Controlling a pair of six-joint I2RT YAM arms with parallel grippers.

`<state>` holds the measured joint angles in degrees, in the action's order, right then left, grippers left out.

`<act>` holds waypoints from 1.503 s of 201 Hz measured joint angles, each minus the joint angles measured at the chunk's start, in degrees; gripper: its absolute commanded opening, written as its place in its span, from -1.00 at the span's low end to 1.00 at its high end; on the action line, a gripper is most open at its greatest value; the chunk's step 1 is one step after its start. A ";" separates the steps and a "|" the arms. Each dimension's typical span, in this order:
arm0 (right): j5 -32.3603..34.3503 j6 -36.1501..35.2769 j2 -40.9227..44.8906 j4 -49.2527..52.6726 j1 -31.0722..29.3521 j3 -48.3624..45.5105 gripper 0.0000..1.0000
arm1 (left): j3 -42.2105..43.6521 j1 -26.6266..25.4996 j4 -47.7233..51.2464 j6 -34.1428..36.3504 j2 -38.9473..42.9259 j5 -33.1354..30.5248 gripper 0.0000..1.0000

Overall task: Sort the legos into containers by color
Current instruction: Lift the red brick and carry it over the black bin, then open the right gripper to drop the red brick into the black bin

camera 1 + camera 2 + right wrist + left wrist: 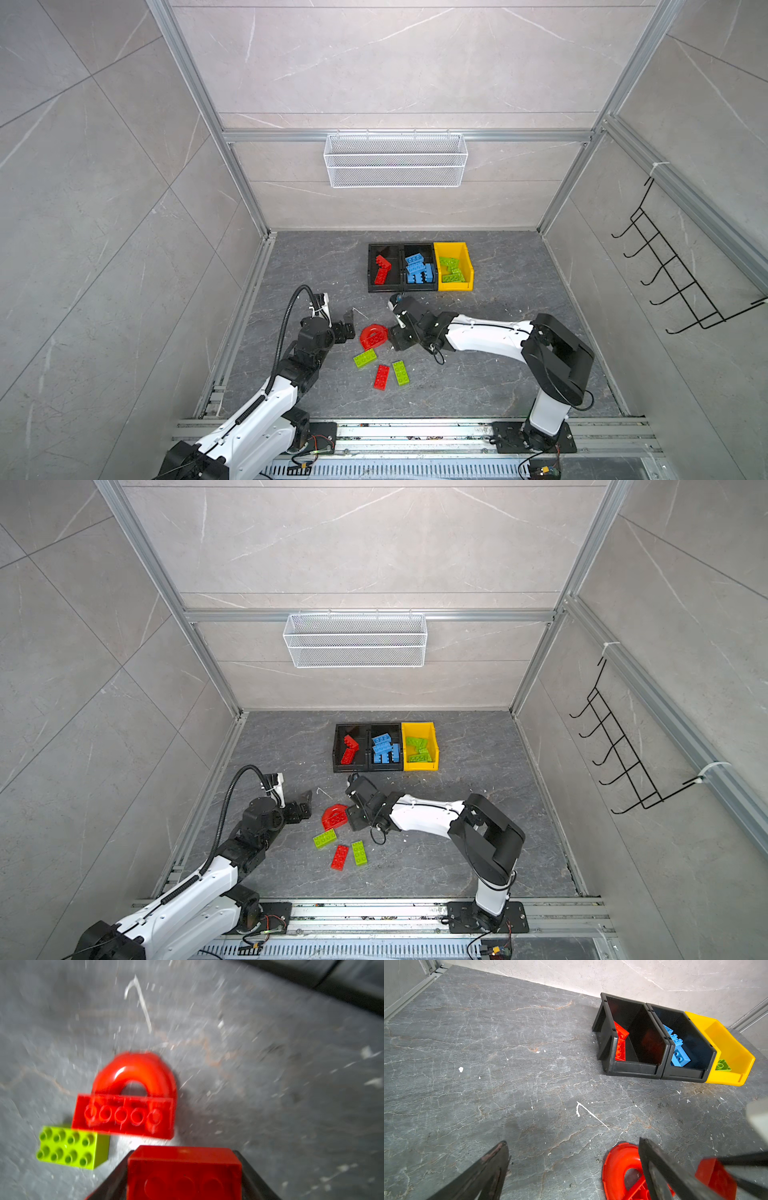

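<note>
We see left claw (573, 1142) spread wide, empty, just beside the red arch (373, 336) on the table (498, 374). Then right claw (184, 1153) clamps a red brick (184, 1174) close by the arch. We reckon both claws crowd here: lifting may knock the arch, or brick slips before the black bin (370, 270) with reds

Red arch (376, 341), lime bricks (365, 358) — black bins (384, 287), yellow bin (469, 266)
</note>
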<state>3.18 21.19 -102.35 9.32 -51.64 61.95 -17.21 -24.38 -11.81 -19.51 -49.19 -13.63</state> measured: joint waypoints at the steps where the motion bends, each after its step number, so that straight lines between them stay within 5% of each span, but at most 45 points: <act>1: -0.07 0.00 0.00 -0.07 0.15 0.04 -0.06 | 0.00 0.00 0.00 0.00 0.02 0.00 0.99; 63: -6.01 -3.43 -4.59 -0.11 9.25 13.33 -0.11 | 0.00 0.00 0.02 0.00 0.02 -1.09 0.98; 128: -8.15 -4.31 -18.47 -0.81 16.11 32.96 -0.12 | 0.00 0.00 0.02 0.00 -0.04 -1.29 0.98; 221: -9.44 -5.79 -32.26 5.60 16.96 53.77 -0.05 | 0.00 0.00 -0.04 0.00 0.07 -1.36 0.98; 266: -9.46 -5.81 -34.32 8.41 17.11 56.15 0.49 | 0.00 0.00 -0.13 0.00 -0.17 -1.44 0.98; 302: -9.66 -6.03 -34.27 9.90 17.33 56.22 0.68 | 0.00 0.00 -0.17 0.00 -0.26 -1.49 0.98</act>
<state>-6.48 15.16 -136.62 19.22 -34.30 118.17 -17.21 -24.38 -11.99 -19.51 -49.45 -15.11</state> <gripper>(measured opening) 0.824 0.991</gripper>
